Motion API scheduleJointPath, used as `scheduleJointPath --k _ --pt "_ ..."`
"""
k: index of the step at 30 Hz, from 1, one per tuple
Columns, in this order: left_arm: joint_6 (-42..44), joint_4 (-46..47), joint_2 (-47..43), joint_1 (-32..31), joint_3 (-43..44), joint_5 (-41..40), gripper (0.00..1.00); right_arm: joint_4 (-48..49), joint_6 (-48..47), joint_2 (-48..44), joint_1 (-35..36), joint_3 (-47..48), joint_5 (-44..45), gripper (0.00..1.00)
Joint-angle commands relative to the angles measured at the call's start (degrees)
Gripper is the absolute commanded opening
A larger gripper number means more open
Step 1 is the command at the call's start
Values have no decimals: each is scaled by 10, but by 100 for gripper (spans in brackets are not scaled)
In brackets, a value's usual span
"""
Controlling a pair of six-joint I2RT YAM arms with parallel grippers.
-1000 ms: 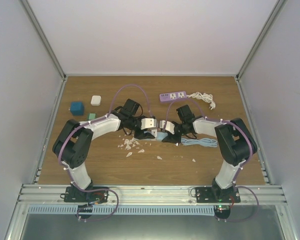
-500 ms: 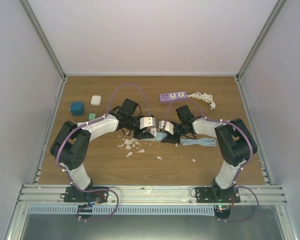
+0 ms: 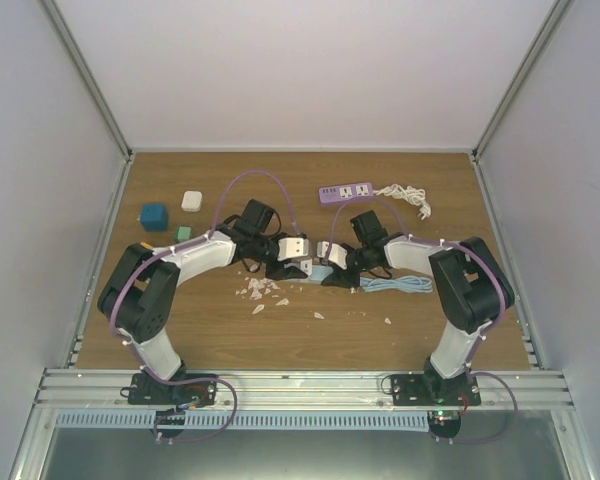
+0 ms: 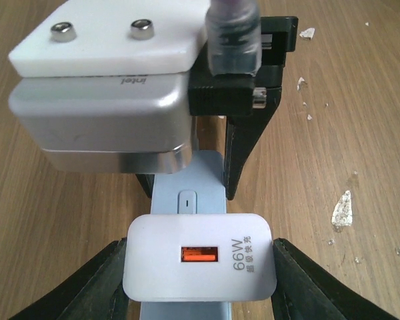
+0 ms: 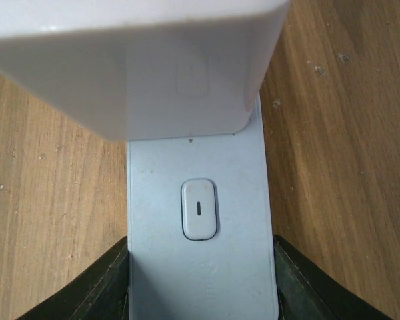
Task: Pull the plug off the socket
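While the left gripper [image 4: 200, 280] pinches the white plug [image 4: 199, 257], the right gripper [image 5: 201, 287] clamps the blue socket [image 5: 199, 200]; both midway between the table's [image 3: 180, 330] side edges.

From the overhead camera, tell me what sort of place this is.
Probably a robotics lab test cell: a wooden table boxed in by plain white panels, a left arm and right arm bolted to an aluminium rail, and loose props like a purple power strip.
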Motion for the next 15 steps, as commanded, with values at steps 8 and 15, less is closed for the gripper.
scheduleJointPath --k 8,15 --pt "45 44 -75 -16 -36 20 35 4 40 19 -3 0 63 19" --pt "-31 19 -55 -1 -2 76 34 7 42 20 0 0 71 18"
